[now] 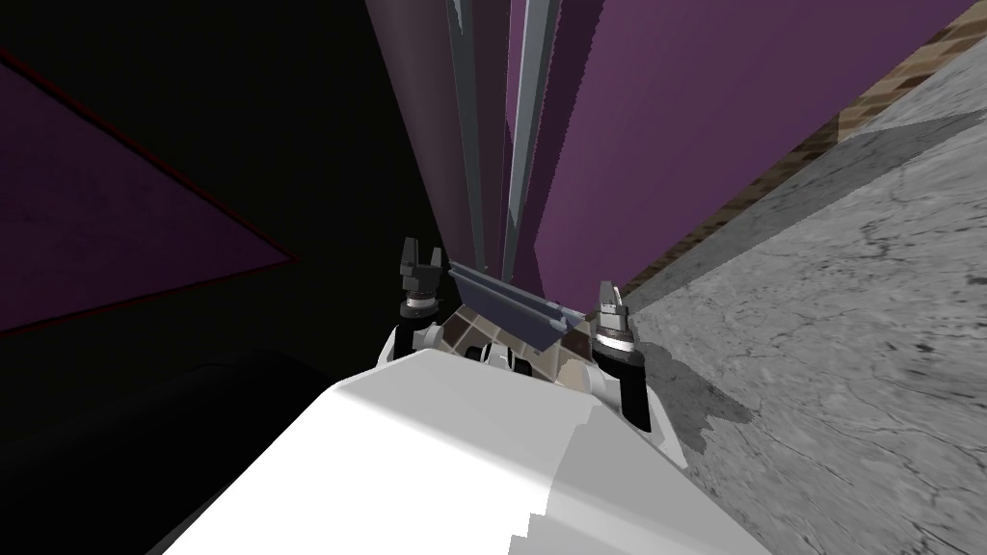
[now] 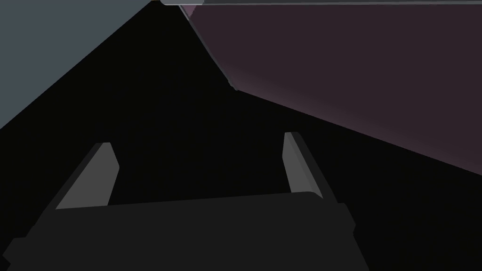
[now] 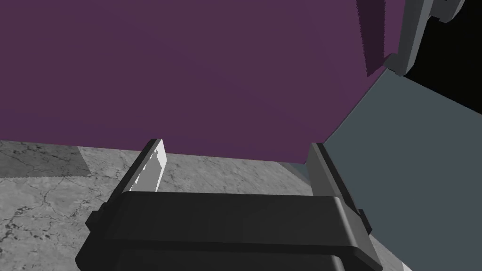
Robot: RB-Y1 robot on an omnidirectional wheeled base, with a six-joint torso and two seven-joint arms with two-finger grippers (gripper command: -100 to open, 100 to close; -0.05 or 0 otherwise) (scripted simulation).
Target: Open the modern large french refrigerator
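Parked hard up against the refrigerator (image 1: 424, 125), dead ahead in head view. Tall flat door fronts, dull mauve-grey, smooth and untextured. Two long thin grey handles (image 1: 469, 145) side by side down the middle, square-edged, matte. Below them a blue-grey horizontal bar (image 1: 506, 303), angular channel profile, across the lower front between the two grippers. Can't tell whether the doors sit flush.

Left gripper (image 1: 421, 252) just beside the bar's left end, near the foot of the left door. Released: flat blade fingers (image 2: 96, 174) spread wide in left wrist view, clasping nothing. Ahead of them a plain slate-grey panel (image 2: 47, 47), a dim mauve panel (image 2: 353, 70), and a black area (image 2: 188, 94) wedged between.

Right gripper (image 1: 609, 294) at the bar's right end. Also released, fingers (image 3: 150, 164) apart in right wrist view, gripping nothing. Past them a flat purple wall (image 3: 212, 70) over a grey floor (image 3: 47, 197) with marble-like veining. Just beside one finger a plain slate-grey slab (image 3: 414, 164), with a chunky grey bracket-shaped piece (image 3: 414, 33) at its far end. Can't tell which part of the refrigerator either belongs to.

Head view, right side: same purple wall, a brown mottled skirting strip (image 1: 733, 212) along its foot, then the veined, cracked-looking stone floor. Left side: more black area, with a dark purple wedge of wall cutting in.
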